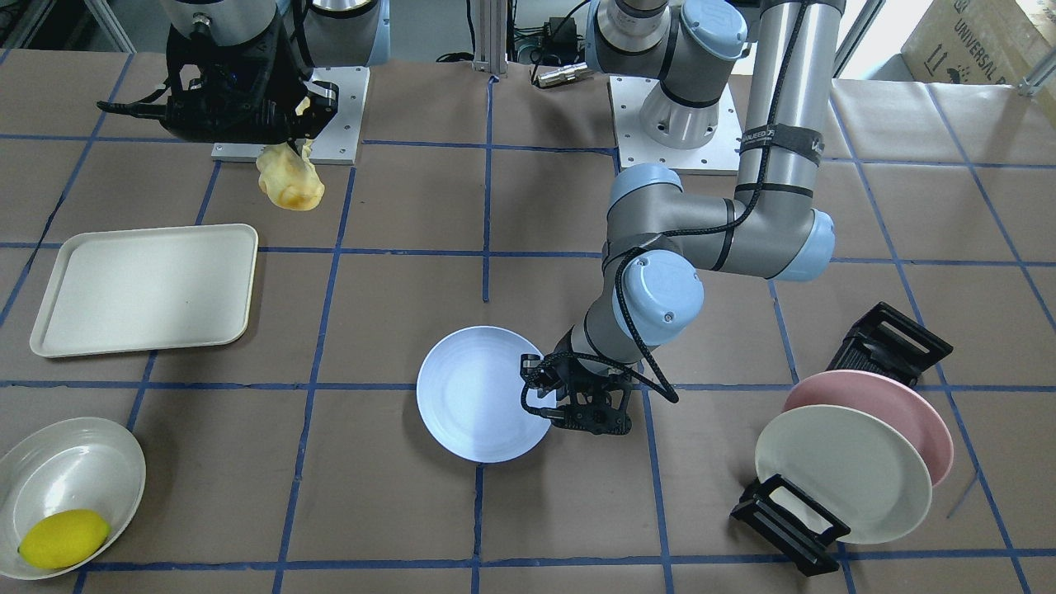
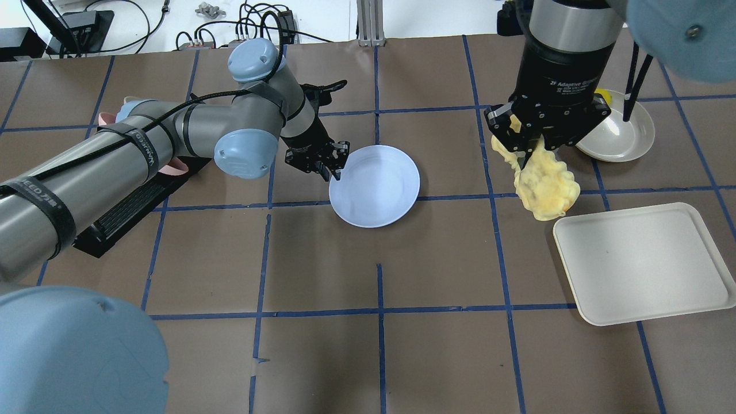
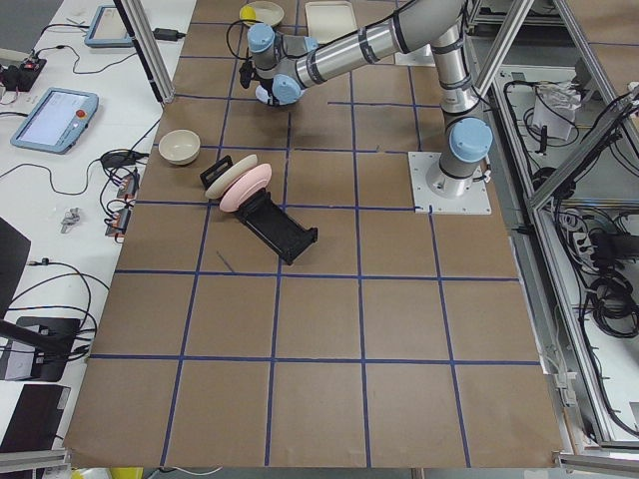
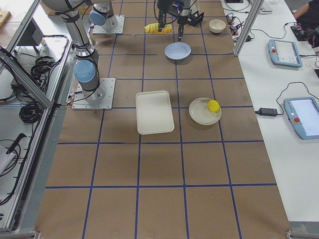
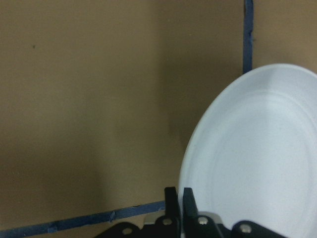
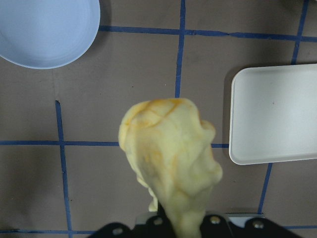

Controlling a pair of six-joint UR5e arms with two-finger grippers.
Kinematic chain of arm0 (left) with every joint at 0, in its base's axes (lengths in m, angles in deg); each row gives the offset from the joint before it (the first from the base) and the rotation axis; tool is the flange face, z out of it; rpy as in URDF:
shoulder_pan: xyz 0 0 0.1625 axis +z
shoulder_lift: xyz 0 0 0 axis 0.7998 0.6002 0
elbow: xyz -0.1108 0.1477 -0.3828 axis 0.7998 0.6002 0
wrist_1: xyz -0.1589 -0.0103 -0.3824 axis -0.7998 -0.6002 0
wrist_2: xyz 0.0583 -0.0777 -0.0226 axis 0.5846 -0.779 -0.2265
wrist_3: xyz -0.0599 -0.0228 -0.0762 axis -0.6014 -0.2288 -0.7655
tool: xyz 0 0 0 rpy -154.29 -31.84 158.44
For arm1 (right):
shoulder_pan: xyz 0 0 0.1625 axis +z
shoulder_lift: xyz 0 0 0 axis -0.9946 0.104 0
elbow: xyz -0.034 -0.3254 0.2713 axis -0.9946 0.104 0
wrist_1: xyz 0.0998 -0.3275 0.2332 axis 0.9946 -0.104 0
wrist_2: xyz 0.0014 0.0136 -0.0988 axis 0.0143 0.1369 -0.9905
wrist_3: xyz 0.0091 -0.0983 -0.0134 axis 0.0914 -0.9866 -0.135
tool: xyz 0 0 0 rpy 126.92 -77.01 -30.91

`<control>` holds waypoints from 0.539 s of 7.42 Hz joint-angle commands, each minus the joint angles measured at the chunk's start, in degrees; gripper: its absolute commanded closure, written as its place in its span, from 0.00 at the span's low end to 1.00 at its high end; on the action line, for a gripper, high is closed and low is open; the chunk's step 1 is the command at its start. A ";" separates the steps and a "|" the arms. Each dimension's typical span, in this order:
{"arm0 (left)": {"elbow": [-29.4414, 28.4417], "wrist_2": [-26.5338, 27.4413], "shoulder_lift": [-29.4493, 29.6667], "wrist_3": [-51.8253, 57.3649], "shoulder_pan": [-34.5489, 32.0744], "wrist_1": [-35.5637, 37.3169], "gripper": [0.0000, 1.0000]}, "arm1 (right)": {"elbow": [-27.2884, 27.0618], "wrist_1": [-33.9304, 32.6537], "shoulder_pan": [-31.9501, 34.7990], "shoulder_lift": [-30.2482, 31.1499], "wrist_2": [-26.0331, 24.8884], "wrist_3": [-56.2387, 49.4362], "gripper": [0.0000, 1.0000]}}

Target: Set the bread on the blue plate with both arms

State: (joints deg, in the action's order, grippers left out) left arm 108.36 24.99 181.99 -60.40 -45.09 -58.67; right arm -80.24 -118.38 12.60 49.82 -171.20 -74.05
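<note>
The blue plate (image 2: 376,187) lies near the table's middle and also shows in the front view (image 1: 478,394). My left gripper (image 2: 335,168) is at its rim. In the left wrist view its fingers (image 5: 171,197) are starting to open at the plate's edge (image 5: 257,158). My right gripper (image 2: 526,144) is shut on one end of the bread (image 2: 543,185). The pale-yellow loaf hangs down from it above the table, apart from the plate and off to the plate's right in the overhead view. The bread also shows in the front view (image 1: 289,181) and the right wrist view (image 6: 168,153).
An off-white tray (image 2: 641,261) lies just beside and below the hanging bread. A bowl (image 1: 91,458) holds a lemon (image 1: 63,538). A black rack (image 1: 788,521) holds a pink plate (image 1: 903,404) and an off-white plate (image 1: 841,470) on the left arm's side.
</note>
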 commanded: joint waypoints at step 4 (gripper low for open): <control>-1.15 5.82 -14.95 1.51 11.69 -16.26 0.00 | -2.64 -12.11 9.41 -8.58 0.95 2.00 0.79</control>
State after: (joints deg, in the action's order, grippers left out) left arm 107.51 29.62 172.22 -59.60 -37.34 -68.76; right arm -83.21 -124.81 17.25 46.01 -170.42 -73.69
